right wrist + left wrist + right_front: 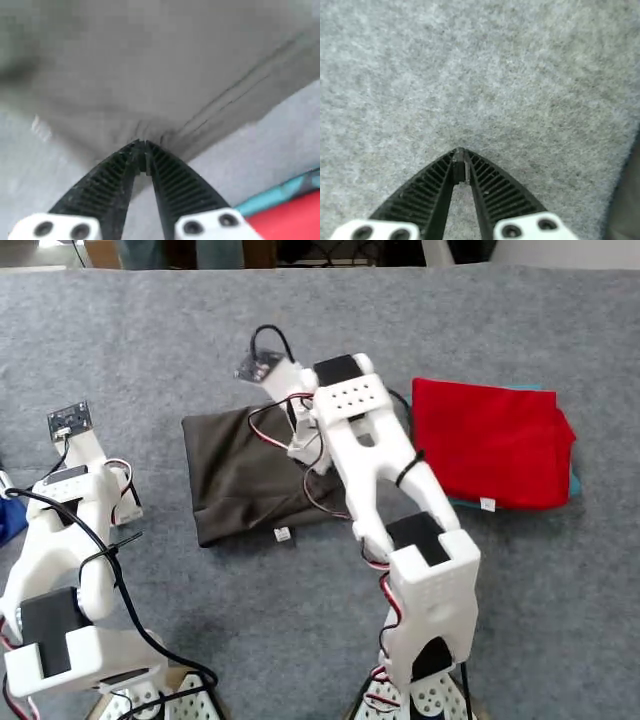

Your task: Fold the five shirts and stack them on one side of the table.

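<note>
The right jaws are closed. Their ribbed black tips are just over the dark grey-brown folded cloth shirt (pixel 150 75), and fine creases spread from near the tips toward a stitched seam nearby. In the high view the white right arm (pixel 365 440) stretches over this dark shirt, with its wrist above the far right part of the garment.

The left jaws are also closed, tip to tip with nothing between them. They hang over a bare patch of the grey felt-covered desk (pixel 470 75). The white left arm (pixel 60 530) stands at the left side of the desk, well apart from the dark shirt.

The dark shirt lies flat as a rough rectangle near the middle of the desk. A small white tag (pixel 283 534) pokes out at its near edge.

Close by on its right lies a red folded fabric shirt (pixel 490 440). It rests on top of a teal folded shirt (pixel 573 483), which shows as a thin rim along the red one's right and near edges. A second white tag (pixel 487 504) sits at the near edge of the red shirt. In the right wrist view, this red and teal pair shows just beyond the edge of the dark shirt.

A bit of blue fabric (pixel 6 520) shows at the left edge of the desk, beside the left arm.
</note>
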